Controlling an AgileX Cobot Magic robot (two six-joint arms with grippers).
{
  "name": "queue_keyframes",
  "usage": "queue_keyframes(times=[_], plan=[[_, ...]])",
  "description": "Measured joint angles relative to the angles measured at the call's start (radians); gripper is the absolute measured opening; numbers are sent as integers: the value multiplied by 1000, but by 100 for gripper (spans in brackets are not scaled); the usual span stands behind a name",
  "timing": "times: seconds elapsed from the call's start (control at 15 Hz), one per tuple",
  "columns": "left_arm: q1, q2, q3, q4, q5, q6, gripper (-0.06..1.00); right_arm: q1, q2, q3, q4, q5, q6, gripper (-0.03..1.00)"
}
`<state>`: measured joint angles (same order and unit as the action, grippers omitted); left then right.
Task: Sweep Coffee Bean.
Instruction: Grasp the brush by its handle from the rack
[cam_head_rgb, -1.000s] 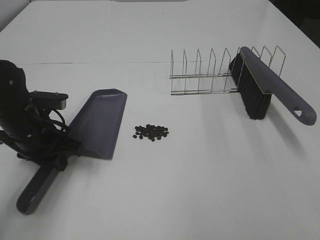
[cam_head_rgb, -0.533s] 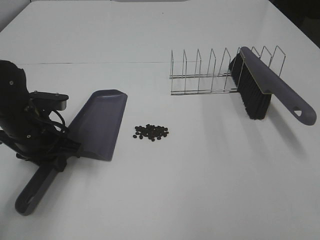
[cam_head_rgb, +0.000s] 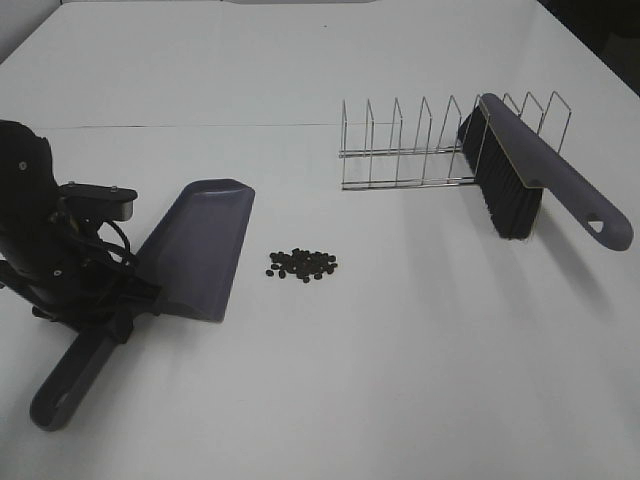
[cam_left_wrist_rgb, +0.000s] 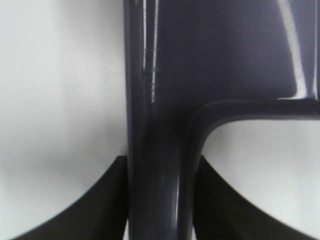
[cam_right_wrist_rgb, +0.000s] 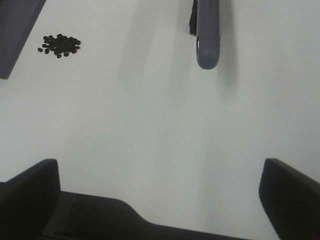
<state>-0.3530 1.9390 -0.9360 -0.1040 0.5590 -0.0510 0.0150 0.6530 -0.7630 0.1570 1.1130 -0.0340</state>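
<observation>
The coffee beans (cam_head_rgb: 302, 264) lie in a small dark pile on the white table; they also show in the right wrist view (cam_right_wrist_rgb: 60, 45). The grey-purple dustpan (cam_head_rgb: 197, 250) lies left of them, its mouth facing the pile. My left gripper (cam_head_rgb: 122, 312) is shut on the dustpan's handle (cam_left_wrist_rgb: 159, 190), with a finger (cam_left_wrist_rgb: 107, 205) on each side. The brush (cam_head_rgb: 520, 172) leans on the wire rack, bristles down. Its handle end shows in the right wrist view (cam_right_wrist_rgb: 208, 37). My right gripper (cam_right_wrist_rgb: 160, 172) is open and empty above bare table, well short of the brush.
A wire dish rack (cam_head_rgb: 415, 150) stands at the back right and holds up the brush. The table's dark edge (cam_head_rgb: 610, 40) shows at the far right corner. A corner of the dustpan (cam_right_wrist_rgb: 15, 25) shows in the right wrist view.
My left gripper and the dustpan have hardly moved. The beans, brush and rack have not moved.
</observation>
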Motion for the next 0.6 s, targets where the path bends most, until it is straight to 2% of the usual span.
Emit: queue_keyframes(times=[0.07,0.13,0.2,0.27,0.4,0.6], plan=[[0,0,0,0,1,0,31,0,116,-74,0,0,-1,98],[0,0,0,0,2,0,31,0,387,-243,6,19,-6,98],[0,0,0,0,2,0,31,0,514,-336,12,45,-8,98],[0,0,0,0,3,0,31,0,569,-373,13,60,-9,98],[0,0,-1,0,10,0,31,0,806,-552,19,103,-26,98],[0,0,-2,0,23,0,31,0,1106,-788,10,102,-36,98]])
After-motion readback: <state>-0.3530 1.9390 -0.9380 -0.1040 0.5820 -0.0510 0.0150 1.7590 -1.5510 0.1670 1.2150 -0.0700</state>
